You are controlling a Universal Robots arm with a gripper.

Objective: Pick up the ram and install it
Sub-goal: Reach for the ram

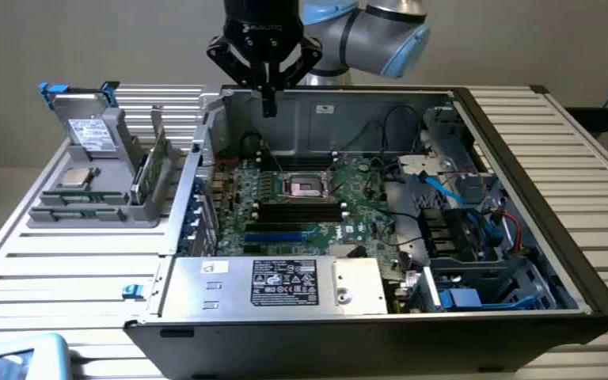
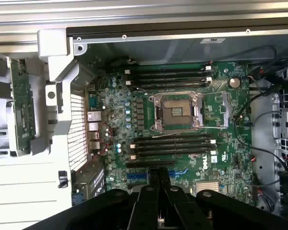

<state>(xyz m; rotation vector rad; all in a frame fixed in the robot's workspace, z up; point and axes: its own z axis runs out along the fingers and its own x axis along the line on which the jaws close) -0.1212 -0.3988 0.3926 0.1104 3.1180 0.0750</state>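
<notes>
Ram isn't in hand: the fingers hang pinched shut, empty, over the case's rim. It lies in the tray outside the case; coming down shut would likely knock it askew.

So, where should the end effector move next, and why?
Probably sideways toward the gray holder on the exterior view's left: the end effector is shut and empty above the open case, and the ram stands in that holder.

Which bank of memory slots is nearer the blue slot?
The bank between processor socket and blue slot; the other bank lies beyond the socket, by the case wall.
</notes>
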